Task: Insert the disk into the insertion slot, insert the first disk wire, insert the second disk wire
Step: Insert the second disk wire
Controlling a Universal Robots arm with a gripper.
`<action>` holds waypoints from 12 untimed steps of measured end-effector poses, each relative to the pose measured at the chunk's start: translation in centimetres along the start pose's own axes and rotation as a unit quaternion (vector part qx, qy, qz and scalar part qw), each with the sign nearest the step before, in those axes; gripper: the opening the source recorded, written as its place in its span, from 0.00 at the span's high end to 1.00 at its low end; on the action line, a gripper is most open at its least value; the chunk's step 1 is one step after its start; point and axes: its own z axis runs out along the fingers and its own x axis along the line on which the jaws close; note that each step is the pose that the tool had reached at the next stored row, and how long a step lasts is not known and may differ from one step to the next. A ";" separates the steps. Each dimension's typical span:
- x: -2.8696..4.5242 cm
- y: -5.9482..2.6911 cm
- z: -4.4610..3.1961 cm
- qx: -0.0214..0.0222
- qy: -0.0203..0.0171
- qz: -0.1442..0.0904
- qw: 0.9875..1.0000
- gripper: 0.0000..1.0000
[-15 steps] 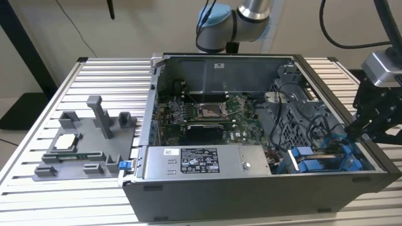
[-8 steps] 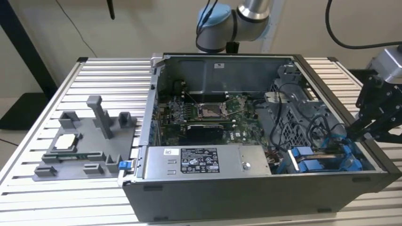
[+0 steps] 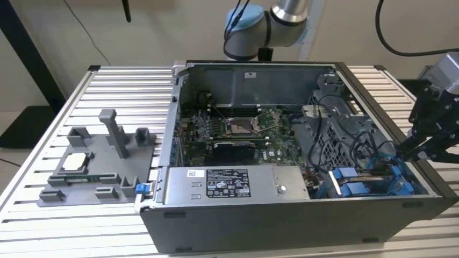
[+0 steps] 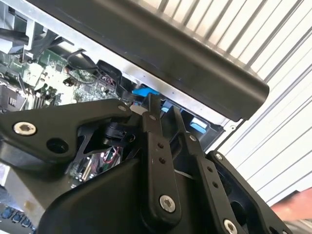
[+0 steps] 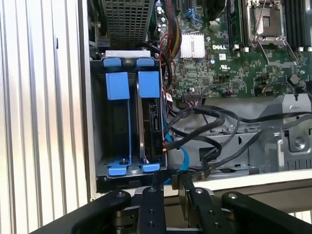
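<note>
The insertion slot (image 5: pixel 127 119) is a grey bay with blue rails in the open computer case; in the exterior view the insertion slot (image 3: pixel 369 184) sits at the case's front right corner. The disk (image 5: pixel 148 117) stands edge-on in one of its two compartments; the compartment beside it is dark. A blue disk wire (image 5: pixel 183 158) curves from the disk's edge toward my gripper (image 5: pixel 169 181). The gripper (image 3: pixel 414 155) hangs just over the case's right wall beside the bay. Its fingers (image 4: pixel 152 127) are drawn close together, with blue showing in the narrow gap between them.
Black cables (image 5: pixel 214 126) loop over the grey metal cage beside the bay, and the motherboard (image 3: pixel 240 129) lies beyond. A silver box with a white sticker (image 3: pixel 229 185) fills the case's front. A grey fixture with posts (image 3: pixel 100 161) stands on the slatted table at the exterior view's left.
</note>
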 end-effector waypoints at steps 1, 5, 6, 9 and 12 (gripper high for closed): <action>0.01 0.00 0.05 -0.001 0.000 0.000 1.000 0.00; 0.04 -0.02 0.20 -0.005 -0.005 0.000 1.000 0.00; 0.04 -0.03 0.23 -0.005 -0.007 0.000 1.000 0.00; 0.05 -0.01 0.29 -0.006 -0.016 0.000 1.000 0.00; 0.07 0.01 0.40 -0.007 -0.023 -0.001 1.000 1.00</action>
